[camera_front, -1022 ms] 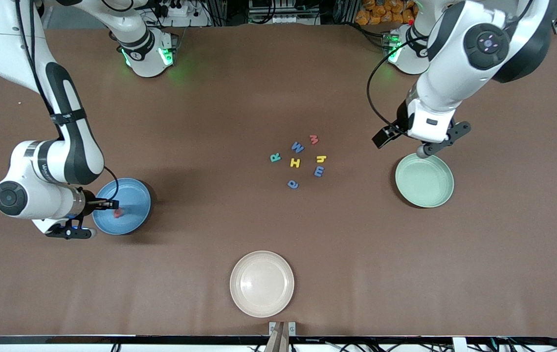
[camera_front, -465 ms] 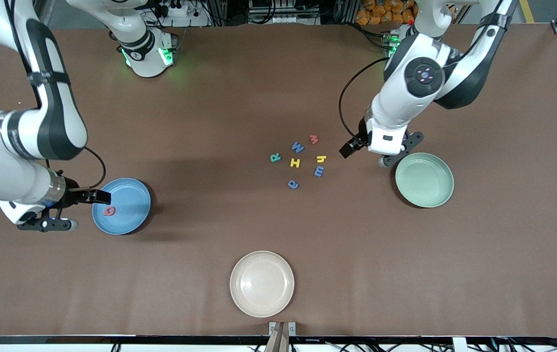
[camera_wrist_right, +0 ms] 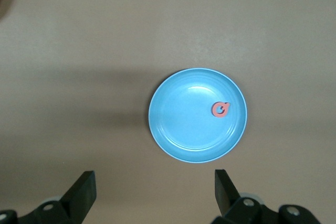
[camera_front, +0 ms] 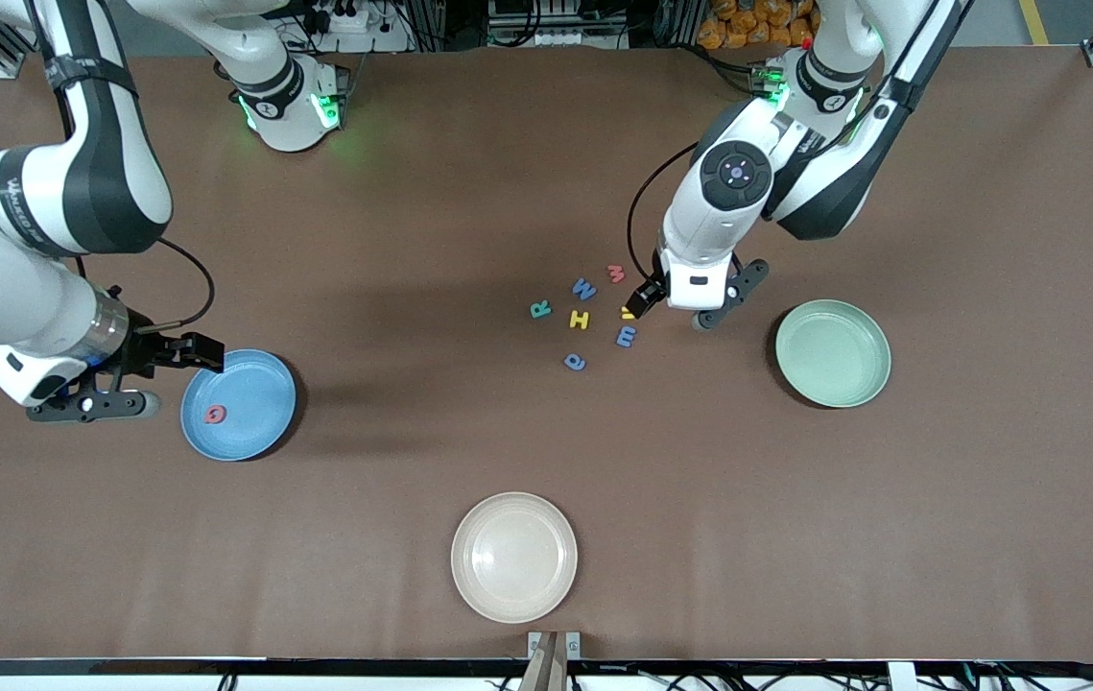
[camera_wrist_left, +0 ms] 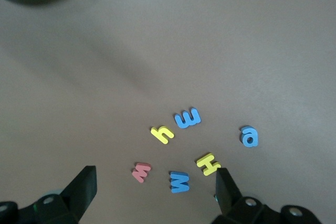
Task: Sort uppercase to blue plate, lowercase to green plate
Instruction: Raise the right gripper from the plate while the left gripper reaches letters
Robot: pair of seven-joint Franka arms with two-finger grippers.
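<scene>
2 open grippers: left gripper (camera_front: 676, 309) over letters (camera_front: 594, 312), right gripper (camera_front: 138, 379) beside blue plate (camera_front: 258, 437).

Blue plate (camera_wrist_right: 184, 129): round, resting on brown table (camera_wrist_right: 79, 35).
Red Q (camera_wrist_right: 220, 109): flat inside plate, near rim.
Right gripper (camera_wrist_right: 155, 190): fingers spread apart, empty.

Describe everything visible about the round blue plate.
The round shallow blue plate is glossy, smooth and plastic-looking, with a low raised rim and a flat floor. It sits upright and flat on the brown table at the right arm's end. One small flat red foam Q lies inside, near the rim. The open right gripper hangs beside the plate, not touching it.
</scene>
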